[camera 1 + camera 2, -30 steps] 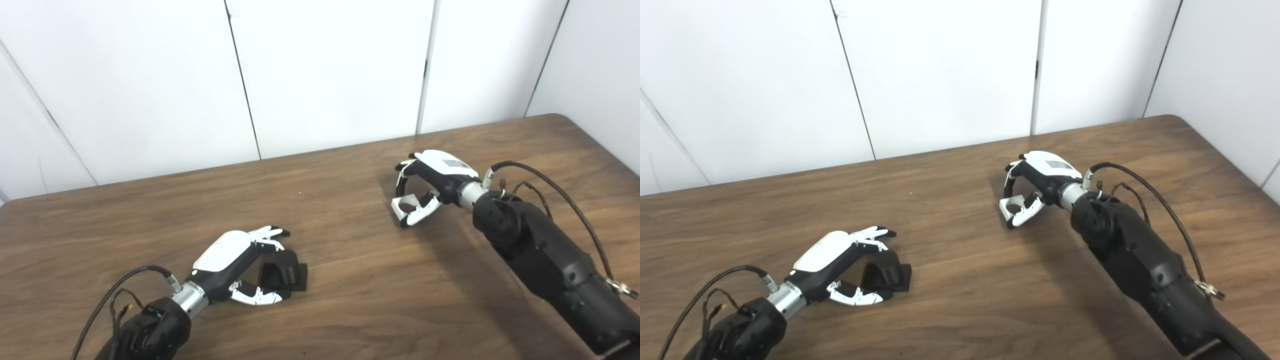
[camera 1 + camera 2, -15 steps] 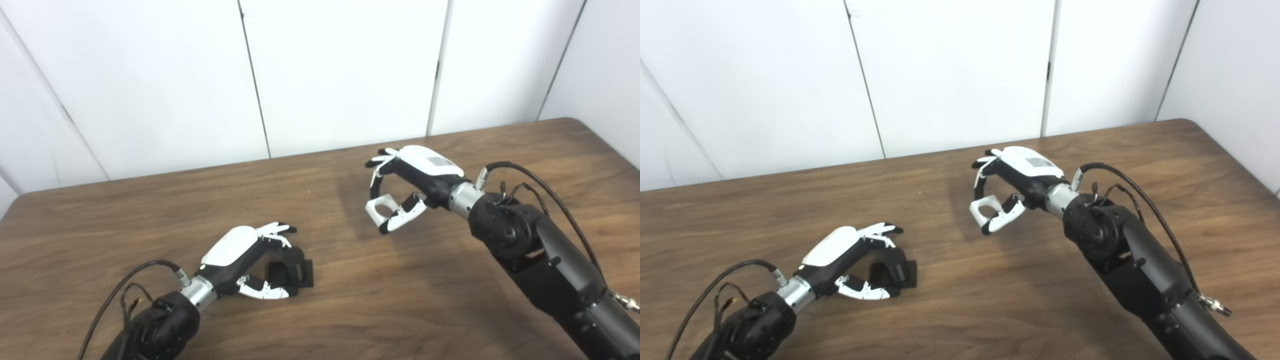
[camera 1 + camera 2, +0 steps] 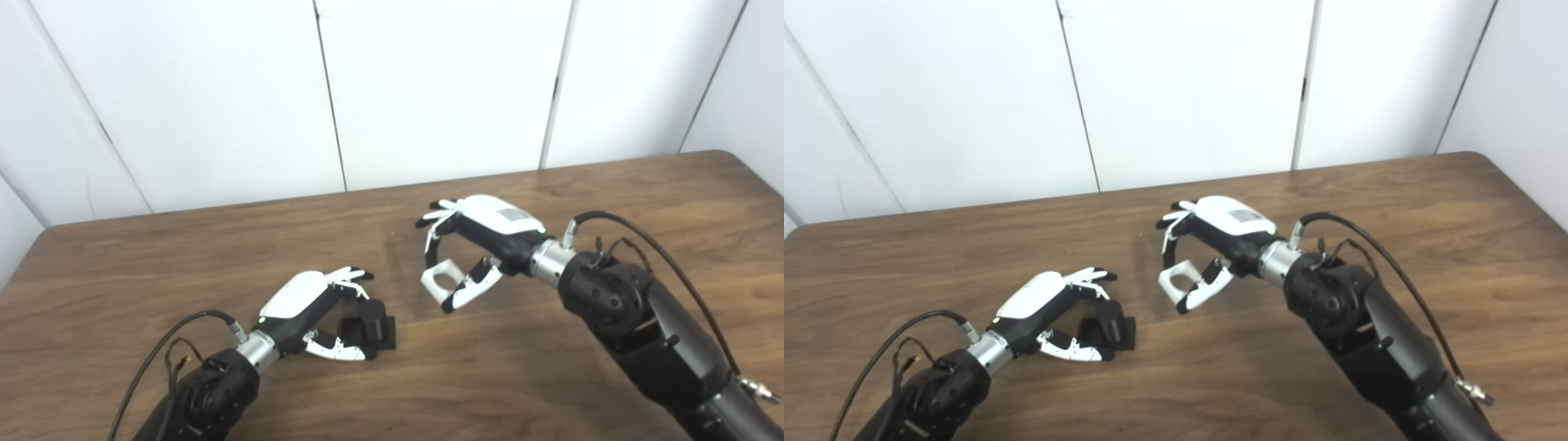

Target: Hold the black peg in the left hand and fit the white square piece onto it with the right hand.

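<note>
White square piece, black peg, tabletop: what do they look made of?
White square piece: looks like matte rigid plastic, possibly printed; uniform white, clean round hole, no glint.
Black peg: probably matte black plastic; dull, no highlights, details too dark to tell.
Tabletop: dark wood or wood-look laminate; visible grain streaks, soft satin sheen.

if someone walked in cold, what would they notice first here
Probably the right hand near the table's middle, raised off the wood and pinching a white square piece with a round hole. Next, the left hand low at the front left, curled around a black peg that sits on the table.
</note>
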{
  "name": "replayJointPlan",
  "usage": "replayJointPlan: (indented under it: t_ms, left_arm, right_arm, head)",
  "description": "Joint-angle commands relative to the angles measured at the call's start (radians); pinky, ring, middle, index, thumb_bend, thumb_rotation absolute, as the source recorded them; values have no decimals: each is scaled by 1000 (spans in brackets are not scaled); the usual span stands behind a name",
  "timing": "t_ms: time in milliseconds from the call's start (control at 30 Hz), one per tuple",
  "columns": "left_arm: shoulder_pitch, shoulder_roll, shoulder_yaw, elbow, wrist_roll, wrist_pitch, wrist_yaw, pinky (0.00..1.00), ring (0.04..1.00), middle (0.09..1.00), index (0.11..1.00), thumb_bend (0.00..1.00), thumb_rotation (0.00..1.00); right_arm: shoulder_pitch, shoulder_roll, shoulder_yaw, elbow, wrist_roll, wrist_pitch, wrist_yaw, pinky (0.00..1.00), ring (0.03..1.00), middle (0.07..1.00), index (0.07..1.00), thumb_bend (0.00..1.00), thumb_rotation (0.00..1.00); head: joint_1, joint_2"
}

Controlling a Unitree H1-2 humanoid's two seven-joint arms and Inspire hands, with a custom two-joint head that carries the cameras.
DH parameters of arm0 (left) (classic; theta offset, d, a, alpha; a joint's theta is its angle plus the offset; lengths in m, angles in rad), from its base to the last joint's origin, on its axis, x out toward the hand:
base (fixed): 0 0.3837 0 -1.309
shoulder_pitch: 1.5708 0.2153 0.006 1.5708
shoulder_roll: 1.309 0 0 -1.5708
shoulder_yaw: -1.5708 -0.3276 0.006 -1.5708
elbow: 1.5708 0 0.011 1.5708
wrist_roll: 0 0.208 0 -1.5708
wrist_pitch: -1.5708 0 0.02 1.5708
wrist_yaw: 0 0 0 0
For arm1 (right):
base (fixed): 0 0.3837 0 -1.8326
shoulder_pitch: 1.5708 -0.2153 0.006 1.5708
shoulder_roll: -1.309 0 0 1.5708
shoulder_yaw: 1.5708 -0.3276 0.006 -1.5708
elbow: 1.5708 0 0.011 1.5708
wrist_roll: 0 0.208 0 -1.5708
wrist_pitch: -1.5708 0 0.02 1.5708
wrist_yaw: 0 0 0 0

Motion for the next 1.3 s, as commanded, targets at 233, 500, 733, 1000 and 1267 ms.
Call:
replayJointPlan:
  t_ms: [233,500,733,1000,1267]
  left_arm:
    - [36,14,-36,54,95,112,-65,907,952,913,560,836,188]
    - [33,3,-45,67,103,99,-51,897,946,912,554,840,200]
    - [35,-5,-47,61,103,117,-55,918,952,913,547,835,203]
    - [38,-8,-47,56,101,127,-58,934,957,916,491,529,80]
    - [34,-6,-42,64,91,128,-58,944,961,915,489,523,74]
  right_arm:
    - [-66,63,29,19,-6,-41,11,1000,974,867,480,523,137]
    - [-74,102,51,59,-11,-61,6,1000,970,861,480,523,136]
    - [-100,122,60,97,-21,-83,4,1000,967,863,480,523,137]
    - [-133,132,58,119,-19,-94,16,1000,969,869,481,523,137]
    - [-159,130,55,124,-25,-103,25,1000,971,874,481,522,138]
  head:
    - [32,7]
    - [66,15]
    - [81,18]
    - [92,25]
    - [89,25]
